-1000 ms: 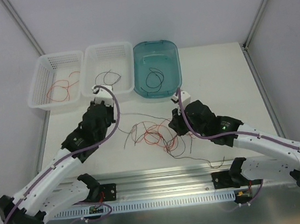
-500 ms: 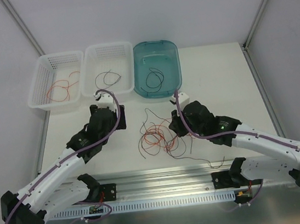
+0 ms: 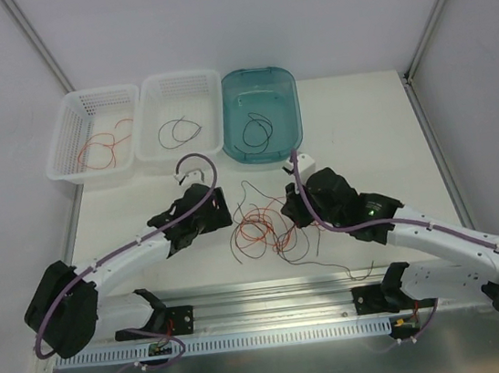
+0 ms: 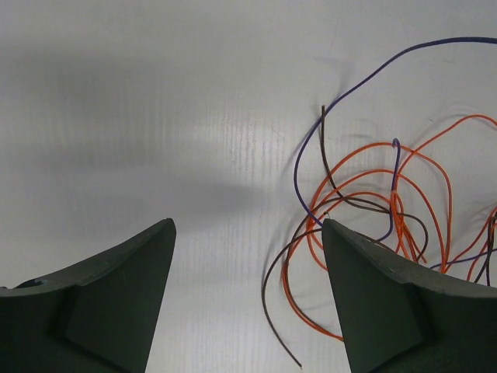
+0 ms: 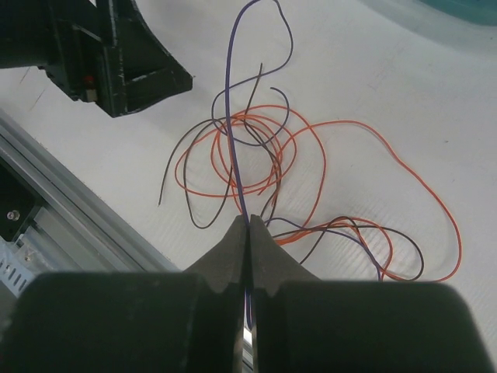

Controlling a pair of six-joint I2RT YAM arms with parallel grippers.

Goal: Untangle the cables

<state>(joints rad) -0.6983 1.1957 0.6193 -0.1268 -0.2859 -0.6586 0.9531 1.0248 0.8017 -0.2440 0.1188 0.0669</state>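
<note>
Plainly the job is partway along: a loose tangle of hair-thin orange, dark and purple cables (image 3: 259, 226) lies on the white tabletop (image 3: 362, 135) in front of the translucent blue-green plastic tub (image 3: 230, 106), near its front wall but apart from it. The right gripper (image 5: 248, 225) is pinched tight on one thin purple wire (image 5: 233, 116). This wire runs out from between the pads and across the orange loops toward the tub. That grip looks meant to anchor a single strand so it can be drawn out of the heap.

The left gripper (image 4: 247, 225) hovers low in front of the tub's left near corner, jaws spread wide with nothing between them. The outer loops of the tangle lie just beside one finger, and a dark loose end trails into the gap below. I judge it is placed to take a second strand and pull against the right grip.

One dark wire (image 3: 256, 130) already lies curled inside the tub. Left of the tub stand two white mesh plastic baskets. The closer basket (image 3: 180, 74) holds another dark wire, and the farther basket (image 3: 99, 90) holds orange ones, so the bins seem to serve for sorting freed strands.

The widest open surface is to the right of the tub and in front of its right end. Opposite the tub, the table ends at a ribbed aluminium rail (image 3: 272, 289), and a dark strand trails close to it, so pulling that way could snag a wire
</note>
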